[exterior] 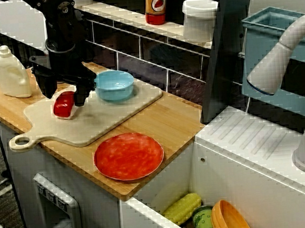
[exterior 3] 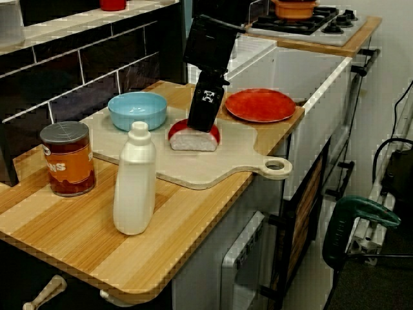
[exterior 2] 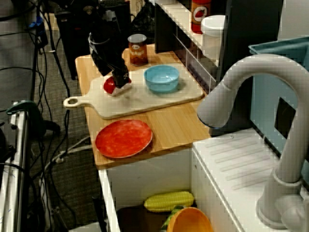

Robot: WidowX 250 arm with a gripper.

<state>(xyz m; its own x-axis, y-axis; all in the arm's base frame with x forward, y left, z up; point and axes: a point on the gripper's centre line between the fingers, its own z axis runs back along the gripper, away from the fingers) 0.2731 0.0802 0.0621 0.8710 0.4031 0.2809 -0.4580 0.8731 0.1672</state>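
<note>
In the view across the desk (exterior: pixel 169 123), a white bottle (exterior: pixel 12 72) is seen at far left, at ten o'clock from the black tool (exterior: pixel 64 98). The tool is poised upright over a red-and-white wedge (exterior: pixel 63 105), which is laid on the pale cutting board (exterior: pixel 105 120) toward the board's nine o'clock end, above the looped handle. The fingers are held apart, one at each flank of the wedge; whether they are pressed against it cannot be told. In the view from the bottle end, most of the wedge's red top is hidden behind one finger, and only its rim and whitish lower part are shown.

The wedge is judged to be a light, stiff plastic toy with a glossy, slippery skin, not easily broken. It is best taken low across its two flanks, where the sides are flattest, since the domed top offers little purchase.

A blue bowl (exterior: pixel 114 85) is set on the board at two o'clock from the wedge. A red plate (exterior: pixel 128 156) is laid on the desk at four o'clock.
</note>
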